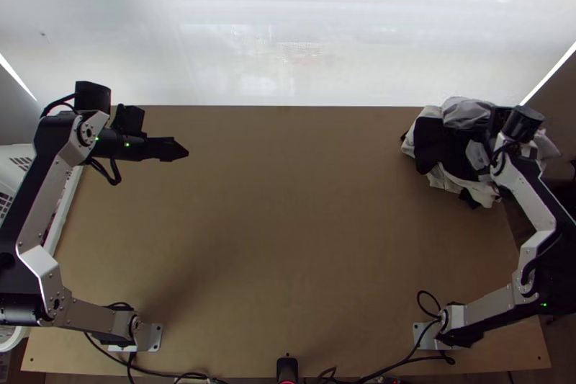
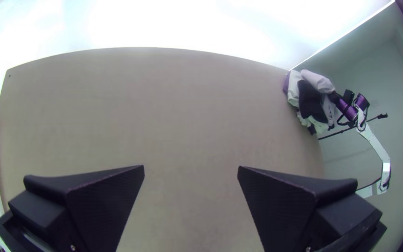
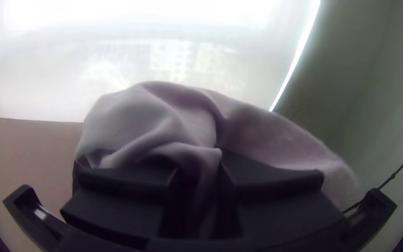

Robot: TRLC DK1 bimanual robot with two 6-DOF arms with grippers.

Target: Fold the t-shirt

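Observation:
My left gripper is over the table's far left part, well away from the cloth; in the left wrist view the same gripper stands open with nothing between its fingers. At the far right corner lies a bunched pile of black, white and grey cloth. My right gripper is at this pile. The right wrist view has that gripper shut on a pale grey cloth, which is gathered into folds between the fingers and bulges up beyond them. Which piece is the t-shirt, I cannot tell.
A white plastic basket stands along the table's left edge, beneath the left arm. Bare wooden table stretches between the two arms. Cables run along the near edge. A pale translucent screen borders the far edge.

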